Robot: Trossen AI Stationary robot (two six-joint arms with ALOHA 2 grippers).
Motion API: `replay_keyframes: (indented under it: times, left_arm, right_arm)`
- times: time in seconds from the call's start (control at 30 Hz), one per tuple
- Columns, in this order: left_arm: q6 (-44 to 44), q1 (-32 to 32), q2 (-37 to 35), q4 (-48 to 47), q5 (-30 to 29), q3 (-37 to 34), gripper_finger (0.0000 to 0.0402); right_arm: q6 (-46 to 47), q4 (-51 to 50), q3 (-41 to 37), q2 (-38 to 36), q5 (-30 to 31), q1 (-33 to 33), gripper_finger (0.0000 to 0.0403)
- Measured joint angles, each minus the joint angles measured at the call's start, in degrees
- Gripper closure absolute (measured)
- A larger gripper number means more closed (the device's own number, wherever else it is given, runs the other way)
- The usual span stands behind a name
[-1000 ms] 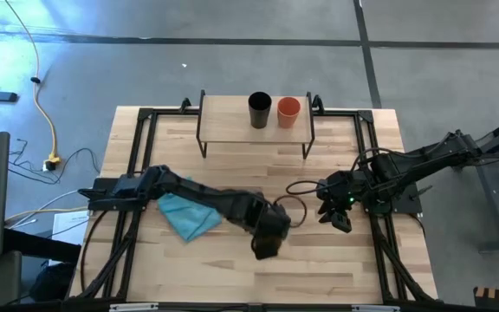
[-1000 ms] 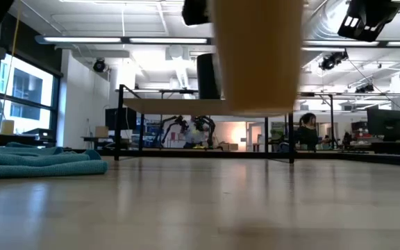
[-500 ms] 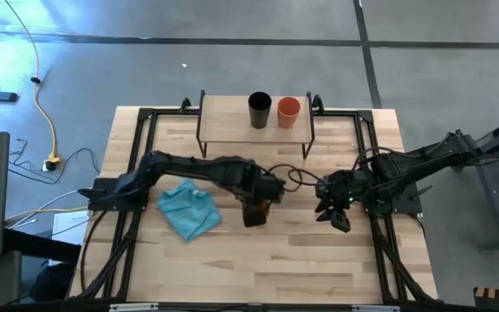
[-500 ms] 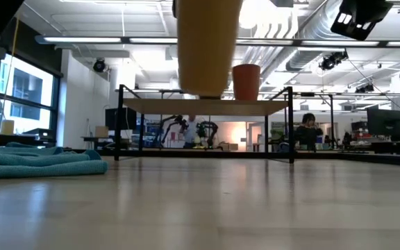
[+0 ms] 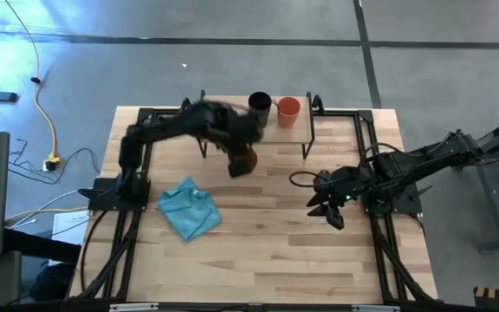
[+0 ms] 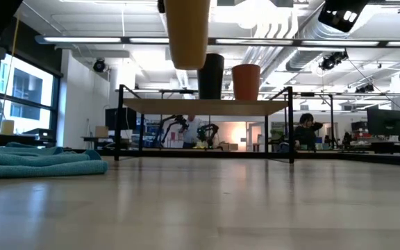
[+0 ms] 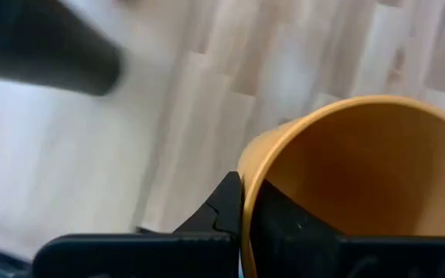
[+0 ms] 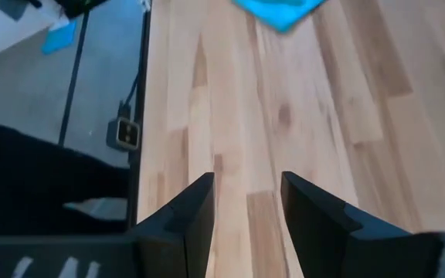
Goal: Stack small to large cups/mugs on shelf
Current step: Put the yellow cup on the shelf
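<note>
While the left gripper [image 7: 242, 224] carries the yellow cup [image 7: 346, 170], jaws pinching its rim, toward the shelf [image 5: 223, 130]; next, lower it beside the black cup [image 5: 259, 109]; right gripper [image 8: 246, 202] waits, jaws spread.

Overhead view of the tabletop [image 5: 258, 251]. The shelf [image 5: 223, 121] stands at the far edge and carries the black cup [image 5: 260, 108] and the red cup [image 5: 288, 111] side by side. The left end effector [image 5: 243, 161] holds the yellow cup [image 5: 244, 163] at the shelf's front edge. A blue cloth [image 5: 189, 208] lies left of centre. The right end effector [image 5: 327, 212] sits over the right side, fingers apart.
</note>
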Motion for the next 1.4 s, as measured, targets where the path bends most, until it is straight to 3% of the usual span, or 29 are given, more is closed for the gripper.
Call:
replay_keyframes:
  times: [0.27,0.5,0.83,1.4]
  left_arm:
    - [4.29,11.51,-2.46,0.00,5.59,0.00,0.0401]
    - [7.58,17.78,-2.48,0.00,13.26,0.00,0.0401]
    - [9.01,26.93,-2.41,0.00,15.18,0.00,0.0401]
    - [9.93,29.62,-1.87,0.00,14.64,-0.04,0.0401]
  right_arm:
    - [0.35,3.45,0.00,0.02,4.58,0.00,0.0261]
    - [2.43,4.68,0.00,0.02,7.17,-0.02,0.0261]
    - [2.38,5.26,0.00,0.02,8.73,-0.02,0.0261]
    - [0.89,5.43,0.00,0.02,9.55,-3.53,0.0261]
